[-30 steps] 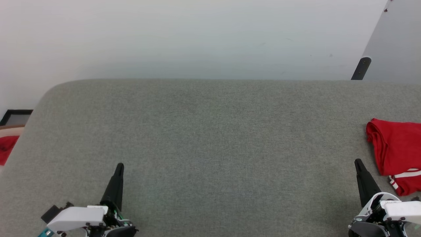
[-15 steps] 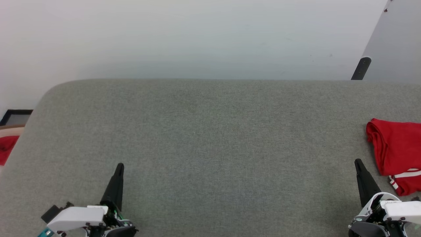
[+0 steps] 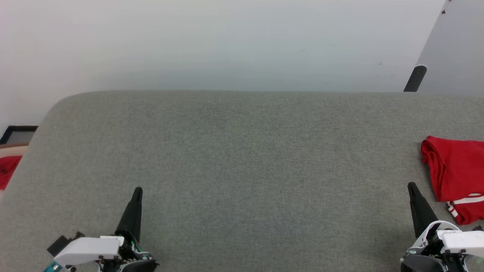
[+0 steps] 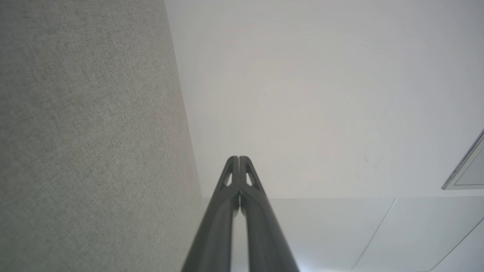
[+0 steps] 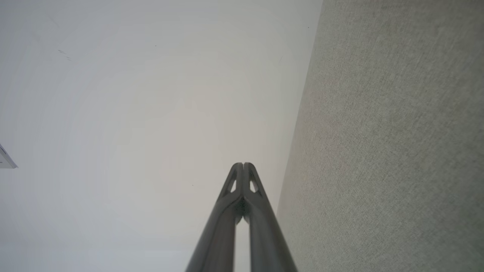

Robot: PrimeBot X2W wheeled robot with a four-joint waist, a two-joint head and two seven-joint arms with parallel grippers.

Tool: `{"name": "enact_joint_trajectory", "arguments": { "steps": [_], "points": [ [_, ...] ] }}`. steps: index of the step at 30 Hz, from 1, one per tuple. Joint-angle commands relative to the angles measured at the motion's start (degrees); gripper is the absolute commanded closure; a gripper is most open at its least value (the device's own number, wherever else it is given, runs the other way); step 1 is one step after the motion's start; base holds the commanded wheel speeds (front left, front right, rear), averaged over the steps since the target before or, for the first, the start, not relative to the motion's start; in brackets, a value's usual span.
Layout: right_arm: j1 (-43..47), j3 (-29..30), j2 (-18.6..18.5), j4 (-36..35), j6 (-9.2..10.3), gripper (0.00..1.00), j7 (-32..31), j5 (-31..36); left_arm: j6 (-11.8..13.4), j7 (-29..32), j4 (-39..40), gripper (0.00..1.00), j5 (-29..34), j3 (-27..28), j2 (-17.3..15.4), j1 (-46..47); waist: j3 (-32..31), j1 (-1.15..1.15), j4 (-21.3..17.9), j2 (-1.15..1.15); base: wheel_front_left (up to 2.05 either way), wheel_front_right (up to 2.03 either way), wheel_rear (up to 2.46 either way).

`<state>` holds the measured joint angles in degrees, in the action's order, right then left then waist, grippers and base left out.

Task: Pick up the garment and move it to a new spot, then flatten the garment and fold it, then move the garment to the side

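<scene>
The garment (image 3: 455, 170) is seen folded at the right edge of the grey surface (image 3: 242, 170), long axis laid near-to-far, striped trim (image 3: 467, 199) pointed robotward; left gripper (image 3: 138, 190) and right gripper (image 3: 411, 186) are clenched empty

The head camera looks forward and down from above the near edge of the grey surface (image 3: 242, 158), across it to the pale wall (image 3: 227, 45) at the far side. Each wrist camera sits low and close to that surface, rolled sideways, and faces along the left gripper (image 4: 239, 158) or the right gripper (image 5: 243, 164) toward the same wall. All three views share the surface and the wall.
</scene>
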<state>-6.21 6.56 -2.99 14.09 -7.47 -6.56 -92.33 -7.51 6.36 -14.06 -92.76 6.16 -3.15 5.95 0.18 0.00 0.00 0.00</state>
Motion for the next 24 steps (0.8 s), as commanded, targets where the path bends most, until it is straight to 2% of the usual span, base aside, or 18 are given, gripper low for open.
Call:
{"name": "enact_joint_trajectory", "arguments": {
  "steps": [1, 24],
  "points": [
    [-0.2, 0.0, 0.2, 0.0, -0.04, 1.0, -0.1, -0.1, 0.0, 0.1, -0.1, 1.0, 0.2, 0.2, 0.1, 0.6, 0.0, 0.0, 0.0, 0.0, 0.0, 0.0, 0.0],
    [-0.2, 0.0, 0.2, 0.0, -0.04, 1.0, -0.1, -0.1, 0.0, 0.2, -0.1, 1.0, 0.3, 0.3, 0.2, 0.6, 0.0, 0.0, 0.0, 0.0, 0.0, 0.0, 0.0]
  ]
}}
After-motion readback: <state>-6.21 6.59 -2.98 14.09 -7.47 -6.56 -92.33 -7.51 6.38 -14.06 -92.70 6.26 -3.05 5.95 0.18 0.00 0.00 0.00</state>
